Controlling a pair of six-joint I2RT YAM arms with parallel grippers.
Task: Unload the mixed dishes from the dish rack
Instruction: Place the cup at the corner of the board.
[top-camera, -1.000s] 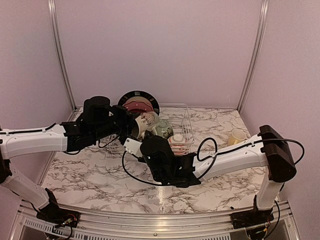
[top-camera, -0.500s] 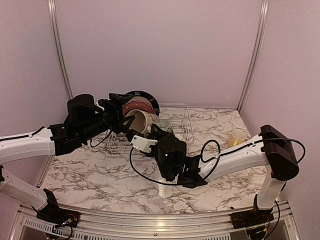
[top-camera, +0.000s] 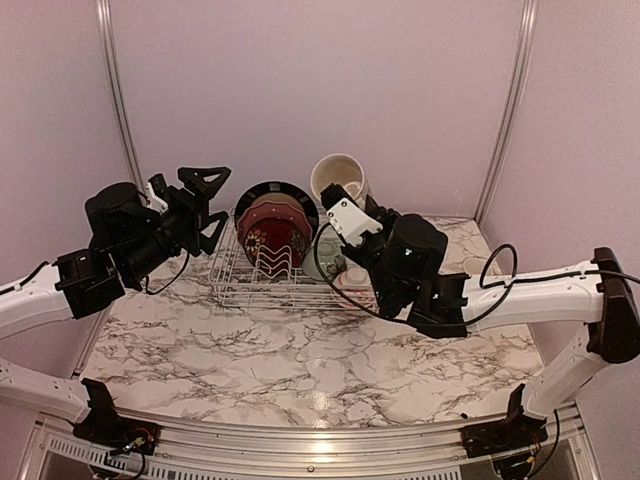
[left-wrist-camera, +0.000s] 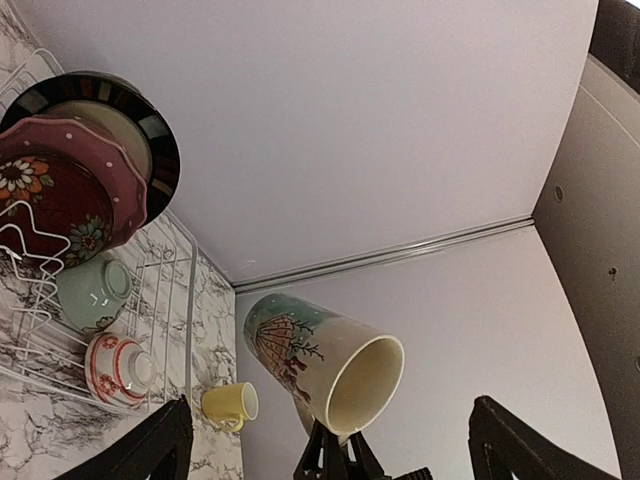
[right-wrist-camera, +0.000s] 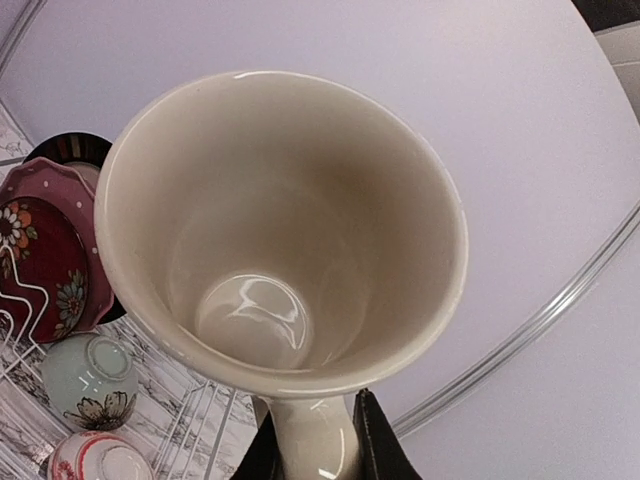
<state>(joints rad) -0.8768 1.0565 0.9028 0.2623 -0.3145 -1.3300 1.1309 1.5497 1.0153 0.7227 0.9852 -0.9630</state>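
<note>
One yellow mug (left-wrist-camera: 232, 405) out, right of rack (top-camera: 240, 285); right tool (right-wrist-camera: 315, 440) clamps cream mug (right-wrist-camera: 280, 230) above rack; left tool (top-camera: 212, 200) spread, empty; plates (top-camera: 272, 222), bowls (left-wrist-camera: 95, 292) yet to unload.

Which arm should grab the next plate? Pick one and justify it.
Left. Its jaws stand open and empty near the plates; the right jaws are shut on the cream mug, raised above the dish rack.

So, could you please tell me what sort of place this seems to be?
Likely a robotics test cell, not a kitchen: plain lilac walls on aluminium posts, a marble-print table with two robot arms bolted to its edge, and a staged dish rack of crockery.
</note>
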